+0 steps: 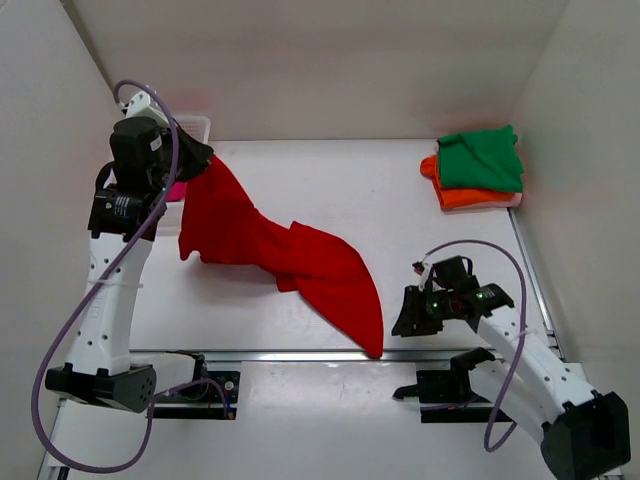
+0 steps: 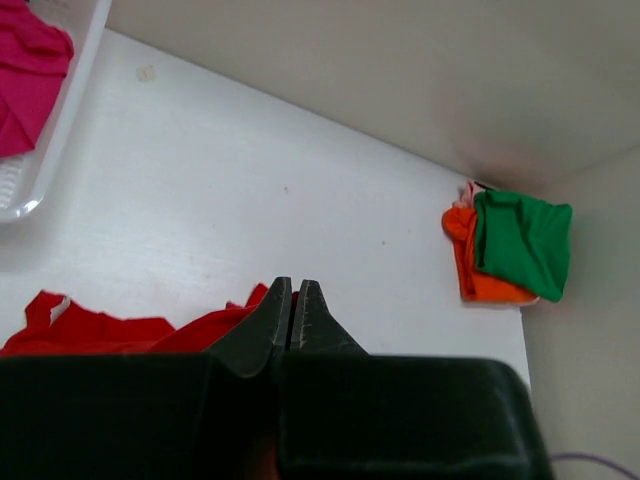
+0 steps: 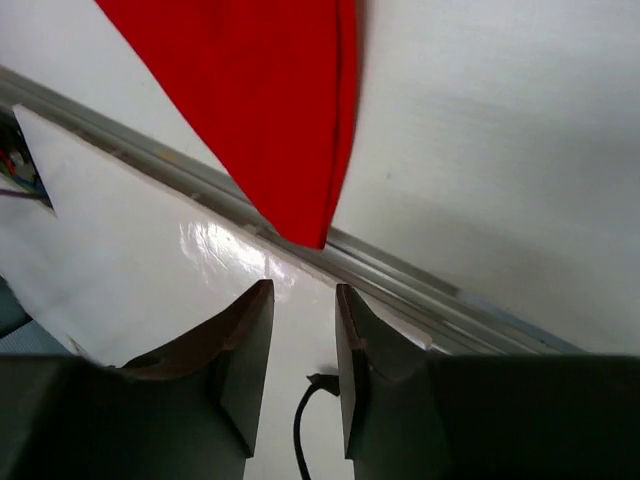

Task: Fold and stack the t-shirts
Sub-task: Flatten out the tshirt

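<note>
Step in hand: judged to be the spreading of the red t-shirt [image 1: 300, 260] ahead of folding; no fold made yet.
Left hand [image 1: 205, 160]: raised at the far left, fingers pressed together and clamped on one end of the red t-shirt.
Red t-shirt: hangs from the left hand and trails diagonally across the counter [image 1: 350, 190]; its lower tip reaches the metal rail [image 3: 400, 270] at the near edge.
Right hand [image 3: 303, 300]: low at the near right, fingers slightly apart, nothing between them, near the garment's lower tip but not touching it.
Finished stack: green t-shirt [image 1: 483, 158] folded on top of the orange t-shirt [image 1: 465, 197], far right corner.
Awaiting: magenta t-shirt [image 2: 25, 70] in the white basket [image 2: 60, 140], far left.
Next move, as judged: the right hand must take a hem or corner at the lower end, so that both hands can draw the cloth flat.
Brands, labels, writing: none legible on the garments, basket or counter.
</note>
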You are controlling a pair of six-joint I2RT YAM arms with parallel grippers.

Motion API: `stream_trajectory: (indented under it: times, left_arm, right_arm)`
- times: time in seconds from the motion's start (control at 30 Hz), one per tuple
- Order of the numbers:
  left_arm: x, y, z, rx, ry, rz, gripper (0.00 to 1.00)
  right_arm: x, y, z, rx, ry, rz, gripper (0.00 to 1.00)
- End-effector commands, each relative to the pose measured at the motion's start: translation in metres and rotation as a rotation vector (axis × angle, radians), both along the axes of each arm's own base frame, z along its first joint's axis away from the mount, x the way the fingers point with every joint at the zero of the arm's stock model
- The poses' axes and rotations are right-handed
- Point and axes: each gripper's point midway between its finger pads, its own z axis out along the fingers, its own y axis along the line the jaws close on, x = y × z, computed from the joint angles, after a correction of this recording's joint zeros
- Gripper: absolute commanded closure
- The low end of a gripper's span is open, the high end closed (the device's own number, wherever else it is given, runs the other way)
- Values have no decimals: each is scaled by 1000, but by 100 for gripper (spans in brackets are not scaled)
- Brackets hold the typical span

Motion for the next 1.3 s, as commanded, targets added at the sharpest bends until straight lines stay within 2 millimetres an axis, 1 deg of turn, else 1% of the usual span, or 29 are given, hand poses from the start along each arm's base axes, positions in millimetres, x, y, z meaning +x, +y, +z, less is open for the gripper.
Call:
stream_trajectory:
  times: [0.0, 0.03, 0.07, 0.1, 0.13, 0.17, 0.23, 0.27, 0.3, 0.33, 0.37, 0.43, 0.47, 0.5, 0.53, 0.57, 0.6, 0.63, 0.73, 0.77, 0.8, 0.83, 0.87, 0.9, 0.97, 1.1, 1.17, 1.2, 1.27]
  left_arm:
    - [-27, 8, -5, 19, 31, 2, 100]
    - [-29, 15, -9, 33, 40, 29, 100]
    - [-31, 14, -14, 39, 55, 23, 100]
    - [-36, 16, -17, 47, 62, 31, 100]
    - [-39, 15, -24, 49, 81, 28, 100]
    - [-42, 16, -35, 50, 109, 26, 100]
    - [-48, 14, -54, 47, 150, 21, 100]
    - [-51, 13, -66, 46, 170, 15, 100]
    - [-57, 13, -79, 29, 198, 17, 100]
    - [-60, 13, -83, 23, 202, 18, 100]
    - [-66, 13, -89, 12, 204, 19, 100]
    - [-76, 11, -108, -3, 241, 25, 100]
    - [-85, 13, -110, -13, 249, 33, 100]
    - [-91, 12, -114, -16, 256, 26, 100]
    - [-96, 14, -121, -7, 271, 28, 100]
    - [-102, 14, -132, -6, 308, 25, 100]
    - [-109, 13, -136, 1, 326, 18, 100]
    - [-114, 12, -146, 1, 356, 5, 100]
    - [-128, 8, -171, -3, 416, -21, 100]
    - [-132, 7, -173, -4, 410, -30, 100]
    - [-137, 6, -181, -12, 423, -34, 100]
    - [-140, 3, -187, -20, 437, -48, 100]
    - [-141, 3, -186, -25, 425, -49, 100]
    - [-142, 4, -192, -24, 437, -45, 100]
    - [-142, 4, -188, -17, 429, -48, 100]
    - [-139, 8, -183, -7, 409, -32, 100]
    - [-139, 9, -184, -1, 413, -30, 100]
    - [-139, 8, -185, 0, 413, -33, 100]
    - [-140, 9, -185, 2, 409, -35, 100]
  right_arm:
    - [56, 9, 32, 12, -171, 59, 69]
    - [79, 10, 38, -1, -221, 62, 67]
    - [92, 13, 41, -8, -242, 69, 65]
    - [118, 19, 47, -15, -302, 73, 64]
    - [145, 29, 65, 3, -395, 83, 64]
    - [158, 34, 56, 5, -374, 102, 64]
    - [206, 59, 76, 33, -483, 145, 62]
    - [228, 74, 78, 29, -513, 179, 61]
    - [241, 78, 57, -1, -474, 184, 60]
    - [257, 91, 71, 0, -531, 214, 59]
    - [271, 107, 63, -4, -537, 245, 58]
    - [292, 124, 36, -42, -516, 274, 57]
    - [307, 134, 48, -44, -557, 271, 53]
    - [311, 141, 30, -76, -542, 292, 51]
    - [318, 155, 26, -80, -559, 329, 50]
    - [326, 166, 35, -76, -587, 344, 50]
    - [329, 170, 17, -84, -547, 355, 49]
    - [331, 187, 11, -72, -548, 397, 49]
    - [339, 214, -2, -58, -531, 446, 48]
    - [342, 224, 4, -54, -548, 456, 48]
    - [349, 226, -1, -53, -549, 453, 46]
    - [340, 233, -16, -69, -532, 497, 46]
    - [346, 236, -15, -78, -550, 494, 46]
    - [342, 241, -23, -93, -544, 514, 42]
    - [339, 244, -32, -106, -518, 530, 41]
    - [321, 239, -56, -172, -449, 563, 44]
    - [314, 234, -61, -206, -430, 567, 47]
    - [310, 232, -65, -215, -417, 571, 51]
    - [306, 230, -73, -237, -398, 581, 93]
